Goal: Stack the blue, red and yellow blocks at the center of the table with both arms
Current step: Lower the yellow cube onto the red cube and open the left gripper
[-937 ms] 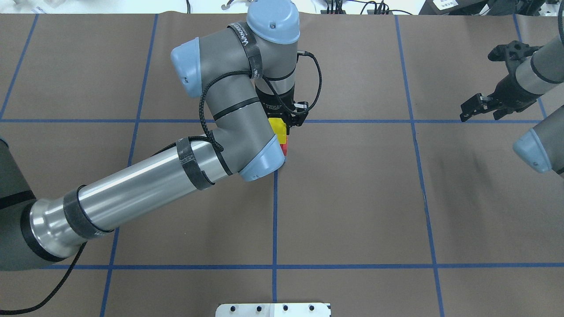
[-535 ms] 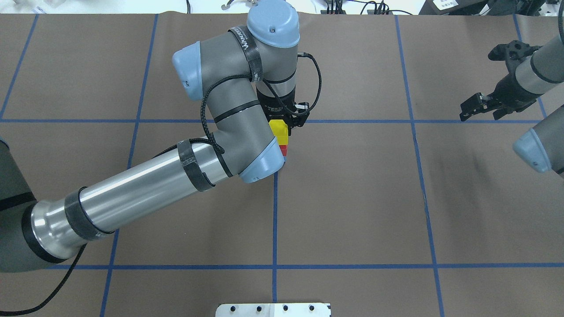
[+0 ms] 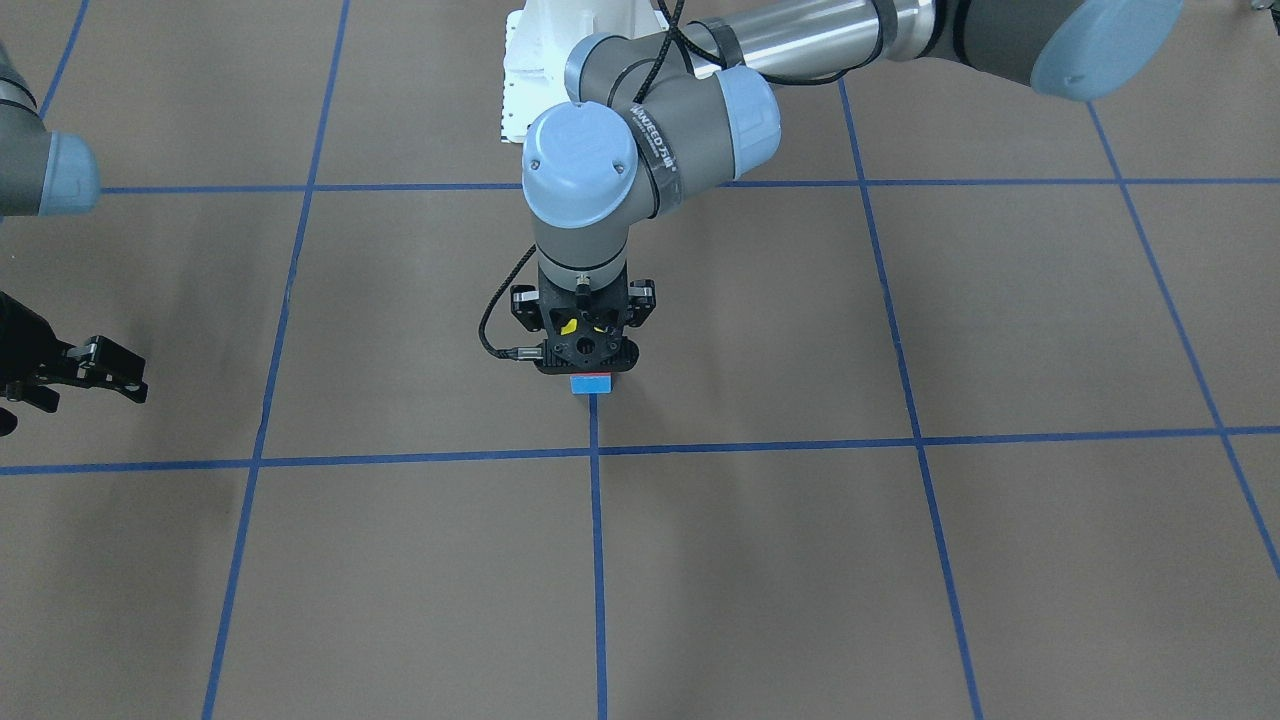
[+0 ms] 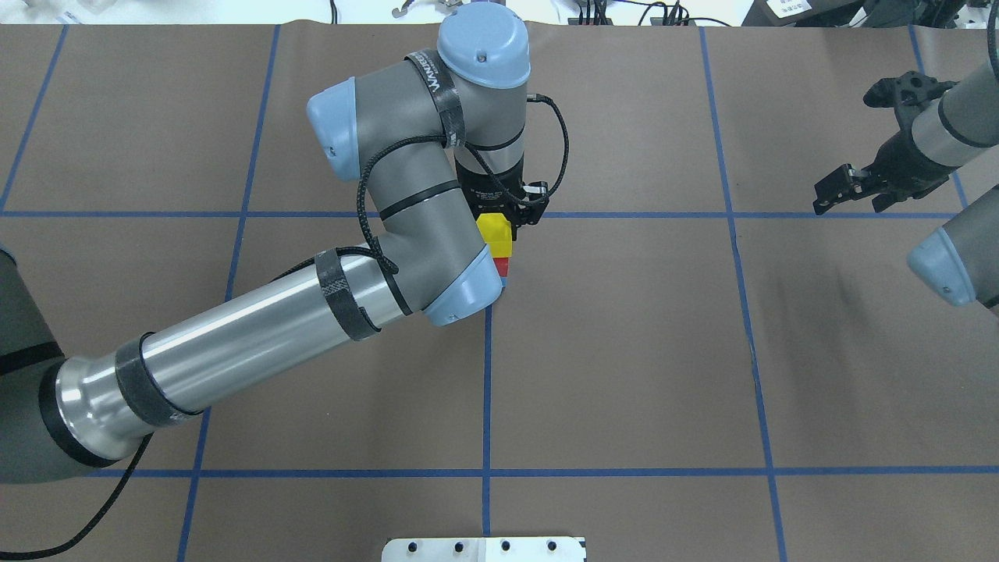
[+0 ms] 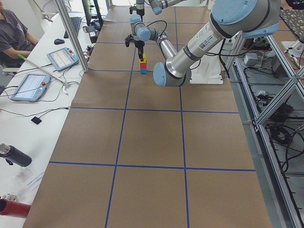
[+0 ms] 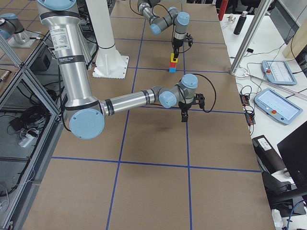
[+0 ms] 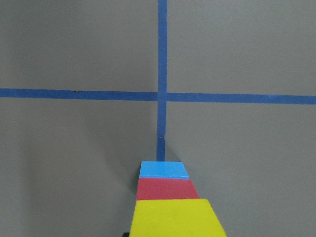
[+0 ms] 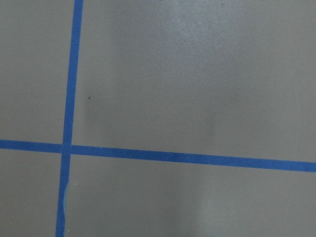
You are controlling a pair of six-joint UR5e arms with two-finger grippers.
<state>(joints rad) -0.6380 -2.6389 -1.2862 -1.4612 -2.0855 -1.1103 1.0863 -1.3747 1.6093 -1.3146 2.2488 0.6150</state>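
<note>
A yellow block (image 4: 494, 234) is held just over a red block (image 4: 504, 267), which sits on a blue block (image 3: 590, 387), on a tape line just short of the crossing in the table's middle. The left wrist view shows the stack from above: yellow (image 7: 173, 217), red (image 7: 167, 188), blue (image 7: 164, 169). My left gripper (image 4: 507, 217) points straight down over the stack and is shut on the yellow block; its fingertips are mostly hidden by the arm. My right gripper (image 4: 851, 195) is open and empty, far to the right above bare table.
Blue tape lines (image 4: 486, 390) divide the brown table into squares. The white robot base plate (image 4: 484, 549) is at the near edge. In the exterior left view, an operator (image 5: 12, 33) and tablets (image 5: 29, 85) are at a side desk.
My left arm has lowered slightly with the yellow block, which it still holds just over the red block. The right arm has barely moved.
</note>
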